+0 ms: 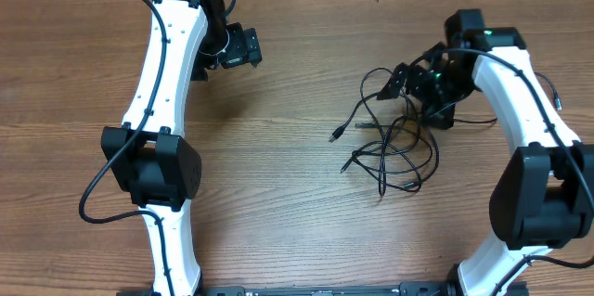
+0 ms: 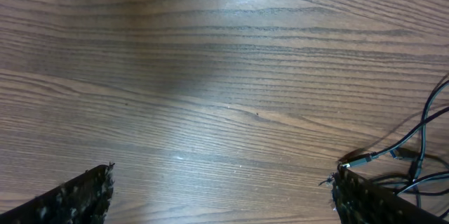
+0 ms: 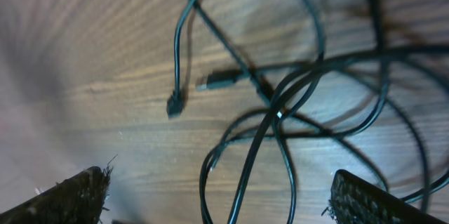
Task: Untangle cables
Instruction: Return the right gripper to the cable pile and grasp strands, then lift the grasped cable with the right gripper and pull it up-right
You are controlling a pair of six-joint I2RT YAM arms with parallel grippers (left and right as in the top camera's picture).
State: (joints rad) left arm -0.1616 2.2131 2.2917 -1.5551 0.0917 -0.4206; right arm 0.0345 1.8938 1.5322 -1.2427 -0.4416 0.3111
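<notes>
The cables (image 1: 382, 150) lie as a loose black tangle on the wooden table, right of centre, with plug ends (image 1: 336, 134) pointing left. My right gripper (image 1: 408, 81) hovers just above the tangle's far side. In the right wrist view it (image 3: 221, 196) stands open, and cable loops (image 3: 277, 112) run across the table between and beyond its fingers without being gripped. Two plug tips (image 3: 175, 104) lie apart there. My left gripper (image 1: 243, 47) is at the far left, open over bare wood (image 2: 221, 189). A silvery plug (image 2: 359, 159) lies by its right finger (image 2: 365, 196).
The left arm (image 1: 162, 101) stretches up the left side of the table and the right arm (image 1: 524, 110) up the right side. Thicker black arm cables hang along both. Bare wood lies between the two arms, left of the tangle.
</notes>
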